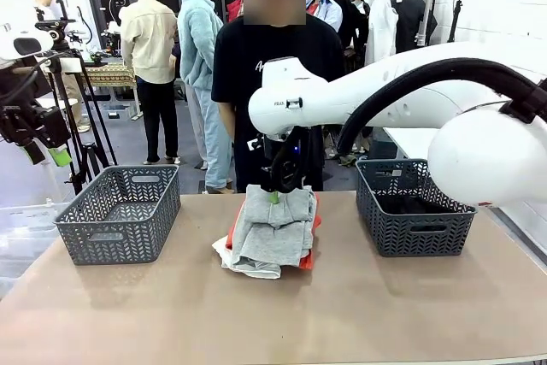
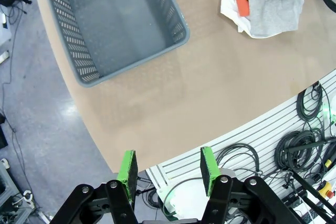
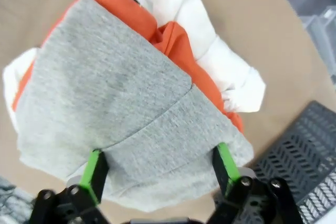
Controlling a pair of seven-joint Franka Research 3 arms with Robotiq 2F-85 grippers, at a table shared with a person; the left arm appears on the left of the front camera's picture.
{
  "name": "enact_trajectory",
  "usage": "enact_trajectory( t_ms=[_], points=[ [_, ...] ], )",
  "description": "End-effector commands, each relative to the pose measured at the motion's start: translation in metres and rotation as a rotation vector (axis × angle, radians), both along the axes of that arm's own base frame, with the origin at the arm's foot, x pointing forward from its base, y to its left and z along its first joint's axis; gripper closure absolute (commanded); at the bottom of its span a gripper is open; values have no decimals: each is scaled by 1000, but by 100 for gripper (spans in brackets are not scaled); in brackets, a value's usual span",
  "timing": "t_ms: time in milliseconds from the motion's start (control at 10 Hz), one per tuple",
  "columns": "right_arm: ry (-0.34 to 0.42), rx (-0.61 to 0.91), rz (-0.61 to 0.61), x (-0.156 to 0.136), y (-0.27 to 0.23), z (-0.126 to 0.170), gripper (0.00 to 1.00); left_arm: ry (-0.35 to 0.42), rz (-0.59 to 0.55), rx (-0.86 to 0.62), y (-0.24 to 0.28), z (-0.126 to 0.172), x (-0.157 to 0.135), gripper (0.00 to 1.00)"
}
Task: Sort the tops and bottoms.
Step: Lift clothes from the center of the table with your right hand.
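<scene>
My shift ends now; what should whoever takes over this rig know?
Left gripper: open, empty, raised off the table's near-left edge.
Right gripper: open, low over the pile, fingers astride the grey top.
Pile mid-table between left basket and right basket: grey top on orange top on white top.
Done: black garment in the right basket; all three tops lie in the pile.
Left: grip the grey top, basket it, then the others.

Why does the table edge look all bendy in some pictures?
Left wrist view: the wide-angle lens bows the table edge into a big curve. Right wrist view: same bowing, with the grey garment very close and a little soft. Front view: the table looks much straighter.
</scene>
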State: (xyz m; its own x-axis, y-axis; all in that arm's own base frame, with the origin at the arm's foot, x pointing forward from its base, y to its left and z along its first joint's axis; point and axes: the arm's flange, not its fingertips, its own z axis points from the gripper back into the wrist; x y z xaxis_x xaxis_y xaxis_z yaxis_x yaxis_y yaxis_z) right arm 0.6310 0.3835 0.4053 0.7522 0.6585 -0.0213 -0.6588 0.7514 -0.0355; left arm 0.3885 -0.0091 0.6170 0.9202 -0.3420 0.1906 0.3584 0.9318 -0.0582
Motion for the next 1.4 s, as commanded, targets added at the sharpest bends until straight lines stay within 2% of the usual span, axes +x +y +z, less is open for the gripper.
enact_trajectory(
  t_ms=[0,500,1000,1200,1300],
  points=[
    [35,-26,-2,13,9,10,16,5,2,10,0,0,-2,36],
    [56,19,-33,12,6,9,98,5,2,10,0,0,-2,36],
    [54,70,-71,7,0,19,100,5,2,10,0,0,-2,36],
    [33,99,-95,-4,-4,39,100,5,2,10,0,0,-2,36],
    [10,124,-87,-12,-6,58,100,5,2,10,0,0,-2,36]
  ],
)
